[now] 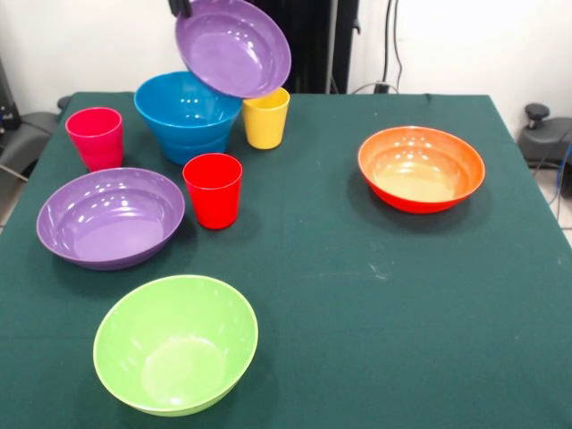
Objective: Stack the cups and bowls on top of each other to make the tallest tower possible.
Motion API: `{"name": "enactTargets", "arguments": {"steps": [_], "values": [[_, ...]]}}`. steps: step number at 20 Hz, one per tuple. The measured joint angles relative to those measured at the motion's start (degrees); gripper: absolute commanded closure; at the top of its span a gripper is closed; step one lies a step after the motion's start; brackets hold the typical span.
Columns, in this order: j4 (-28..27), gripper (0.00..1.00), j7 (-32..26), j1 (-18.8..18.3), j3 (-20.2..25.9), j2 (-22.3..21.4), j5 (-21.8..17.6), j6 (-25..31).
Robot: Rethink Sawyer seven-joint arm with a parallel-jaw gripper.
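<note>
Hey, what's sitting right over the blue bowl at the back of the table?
A tilted purple bowl hangs over the blue bowl, held at its top edge by the gripper. It covers part of the blue bowl's far rim. The yellow cup stands beside it.

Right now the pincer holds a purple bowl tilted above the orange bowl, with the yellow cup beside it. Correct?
Not quite. The front view shows the tilted purple bowl held by the pincer above the blue bowl, not the orange bowl, which sits alone. The yellow cup is beside it.
</note>
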Motion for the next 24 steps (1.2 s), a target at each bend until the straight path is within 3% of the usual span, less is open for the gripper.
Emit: {"name": "enactTargets", "arguments": {"steps": [11,12,24], "values": [[-6.0,1.0,0.0,-0.7,0.0,4.0,0.0,0.0],[-6.9,0.0,0.0,-0.8,0.0,4.8,0.0,0.0],[-7.7,0.0,0.0,-0.4,-0.1,5.5,-0.8,0.0]]}}
